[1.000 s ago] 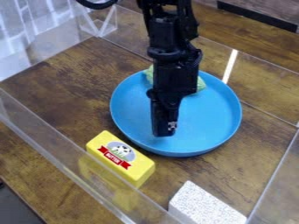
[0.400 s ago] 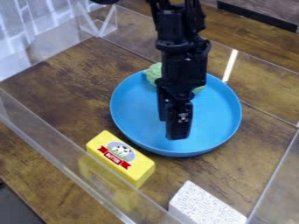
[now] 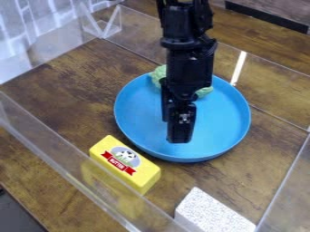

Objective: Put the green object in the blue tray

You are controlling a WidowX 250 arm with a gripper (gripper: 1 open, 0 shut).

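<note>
Yellow rectangular block point(image 3: 123, 162) at lower left, red label with tiny illegible writing. At centre, round shallow bright blue plastic tray point(image 3: 224, 132) on wooden table point(image 3: 72, 82). Black robot gripper point(image 3: 180, 129) over tray, opening impossible to judge. Pale green bumpy lump point(image 3: 159, 73) inside tray's far edge, mostly hidden. Speckled white block point(image 3: 216, 214) cropped at bottom.

The blue tray point(image 3: 143, 127) is a bright, even blue. At its far rim, the green object point(image 3: 161, 74) shows pale green either side of the black arm point(image 3: 187, 63), whose pincer point(image 3: 179, 129) is black too. Near the tray's front left edge lies a yellow block point(image 3: 122, 162) with a white face and a red label. A speckled white block point(image 3: 215, 211) sits by the tray's front right. The table point(image 3: 72, 86) is dark brown wood grain.
</note>
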